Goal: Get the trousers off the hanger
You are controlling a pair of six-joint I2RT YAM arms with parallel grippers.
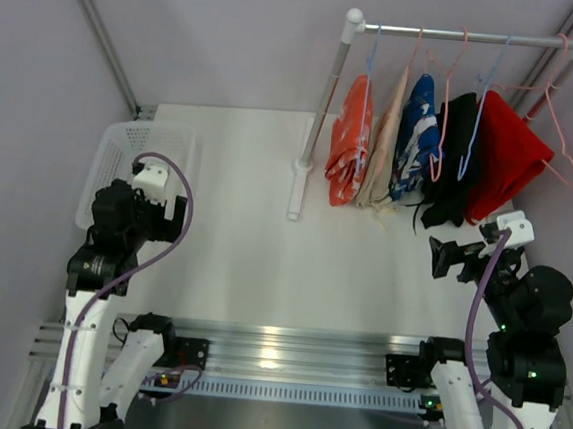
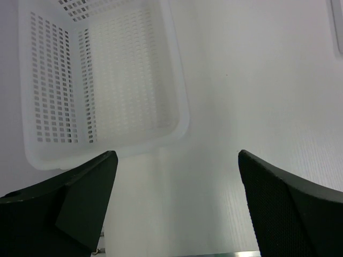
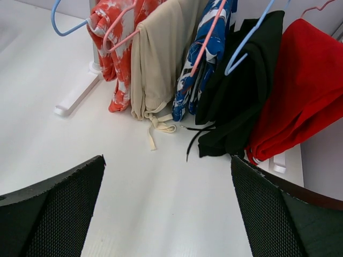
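Note:
Several folded trousers hang on hangers from a white rail [image 1: 463, 34] at the back right: orange-red with white marks [image 1: 349, 140] [image 3: 115, 37], beige [image 1: 383, 148] [image 3: 155, 59], blue with white pattern [image 1: 415, 135] [image 3: 206, 53], black [image 1: 452, 159] [image 3: 241, 96], red [image 1: 507, 159] [image 3: 300, 91]. My right gripper [image 1: 441, 258] [image 3: 167, 211] is open and empty above the table, near the trousers' lower ends. My left gripper [image 1: 131, 216] [image 2: 177, 203] is open and empty at the far left, beside the basket.
A white perforated basket [image 1: 136, 151] [image 2: 102, 80] sits at the table's left edge. The rail's white upright and foot [image 1: 300, 176] [image 3: 75, 96] stand mid-table. Beige and black drawstrings [image 3: 158, 128] trail on the table. Pale walls close both sides.

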